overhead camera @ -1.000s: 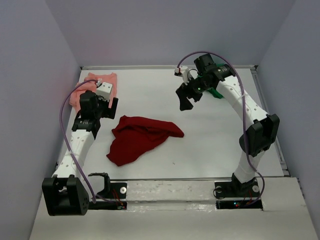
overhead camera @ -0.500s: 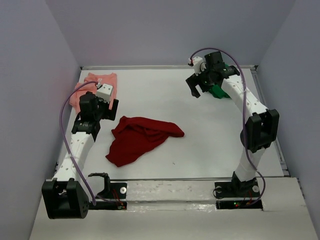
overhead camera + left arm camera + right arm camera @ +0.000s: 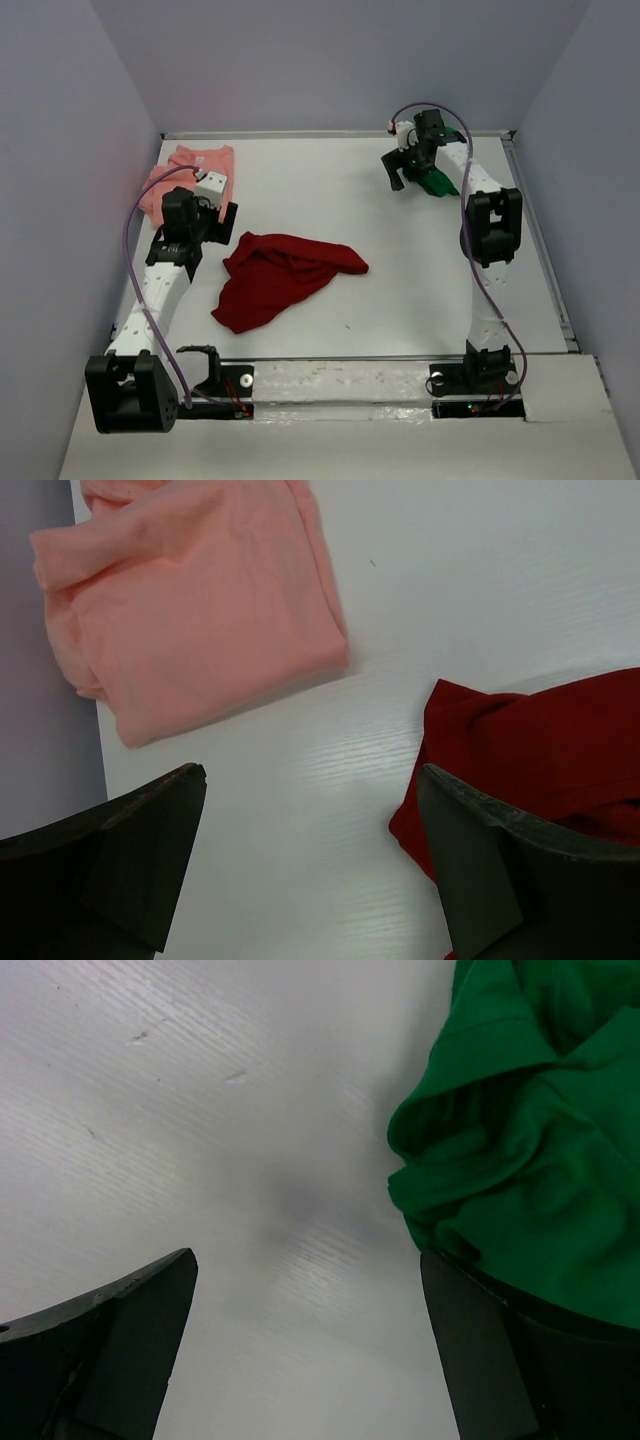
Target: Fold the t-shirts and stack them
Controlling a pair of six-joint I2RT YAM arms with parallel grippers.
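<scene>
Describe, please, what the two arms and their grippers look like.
The left arm and right arm have white links, black joints and black bases. A thin purple cable loops along each. The left gripper and right gripper have broad, matte black, wedge-shaped fingers. No markings are visible.

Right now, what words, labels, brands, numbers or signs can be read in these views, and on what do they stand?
None can be read. The salmon pink cloth t-shirt, the dark red cloth t-shirt and the bright green cloth t-shirt are plain; the white table shows only faint scuffs.
</scene>
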